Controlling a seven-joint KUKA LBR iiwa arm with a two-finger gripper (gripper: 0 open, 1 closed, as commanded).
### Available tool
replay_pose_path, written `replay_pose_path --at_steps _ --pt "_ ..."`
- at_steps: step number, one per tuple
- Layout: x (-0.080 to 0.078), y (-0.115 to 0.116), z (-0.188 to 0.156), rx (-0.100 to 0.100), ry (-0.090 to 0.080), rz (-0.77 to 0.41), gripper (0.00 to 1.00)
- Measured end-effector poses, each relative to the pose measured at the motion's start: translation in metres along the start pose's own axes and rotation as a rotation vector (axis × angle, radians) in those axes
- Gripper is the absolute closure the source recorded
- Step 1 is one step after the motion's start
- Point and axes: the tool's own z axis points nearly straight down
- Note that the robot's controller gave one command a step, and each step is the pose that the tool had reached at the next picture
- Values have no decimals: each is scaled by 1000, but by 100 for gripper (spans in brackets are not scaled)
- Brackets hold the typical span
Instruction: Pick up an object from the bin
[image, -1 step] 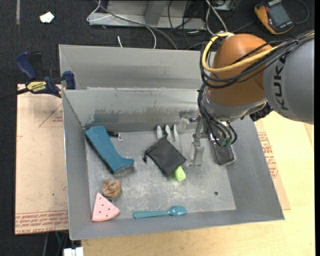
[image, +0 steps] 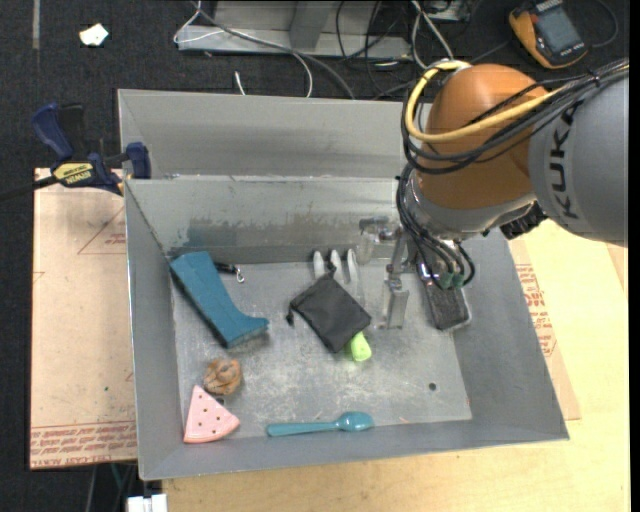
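The claw (image: 420, 308) hangs low over the right part of the grey bin (image: 150, 260), its fingers spread with nothing between them, above bare floor. Nearest to it, just to its left in the bin's middle, lies a black pouch (image: 330, 312), with a small green piece (image: 360, 348) at its near corner. Further left lie a teal wedge (image: 215, 298), a brown ball (image: 223, 375) and a pink triangle (image: 208, 418); a teal spoon (image: 320, 426) lies by the near wall
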Motion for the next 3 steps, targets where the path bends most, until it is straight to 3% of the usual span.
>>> replay_pose_path --at_steps 1,2,3 --pt "-13 12 10 0 -3 -142 0" --pt "-22 42 30 -2 -3 -159 0" --pt "-43 42 83 0 -8 -282 0"
